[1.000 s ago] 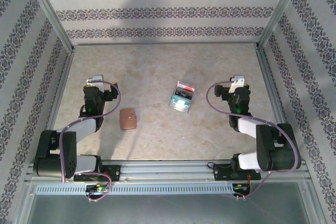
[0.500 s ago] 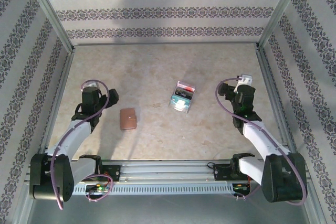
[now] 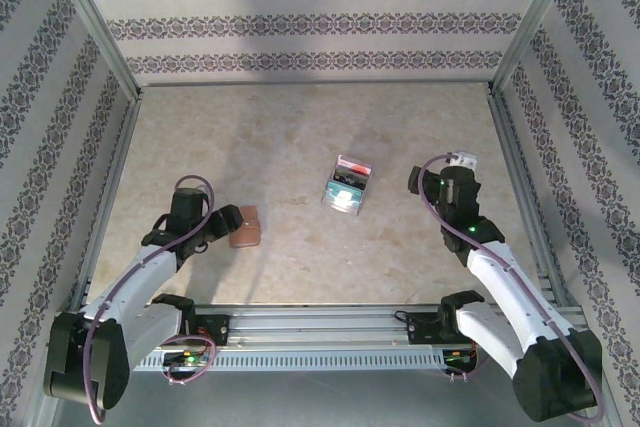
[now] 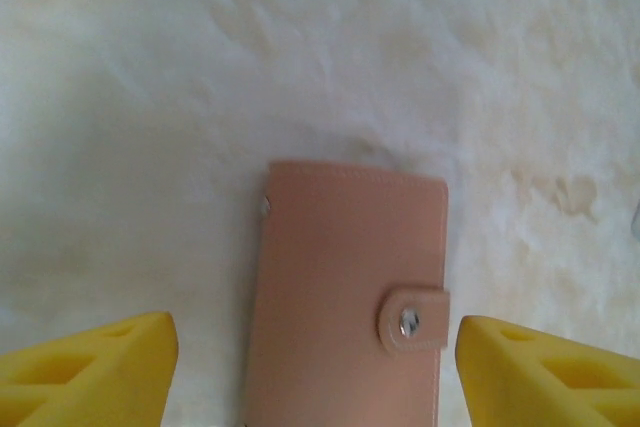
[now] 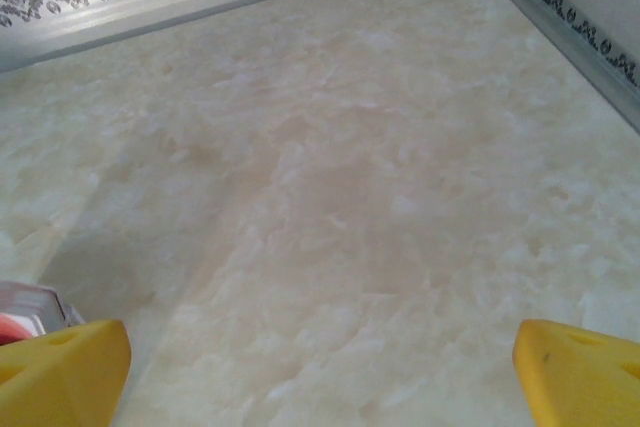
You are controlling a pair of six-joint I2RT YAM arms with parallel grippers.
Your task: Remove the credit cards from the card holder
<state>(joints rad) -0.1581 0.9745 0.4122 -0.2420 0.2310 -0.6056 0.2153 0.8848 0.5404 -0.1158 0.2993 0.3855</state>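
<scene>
The left pincer (image 4: 318,347) stands spread, its yellow fingers (image 4: 90,367) flanking the card holder (image 4: 345,297) without touching it. The likely trouble is that the closed leather lies flat and low on the bench (image 4: 150,97). Closing fingers may skid over it or shove it away, and a squeeze across the fold would keep the snap tab (image 4: 412,319) shut. The card holder is pinkish-brown, stitched along its edge, with the tab fastened. A clear tray (image 3: 347,187) sits to its right and farther back. Beyond that, the right pincer (image 5: 322,347) is spread over bare bench.
</scene>
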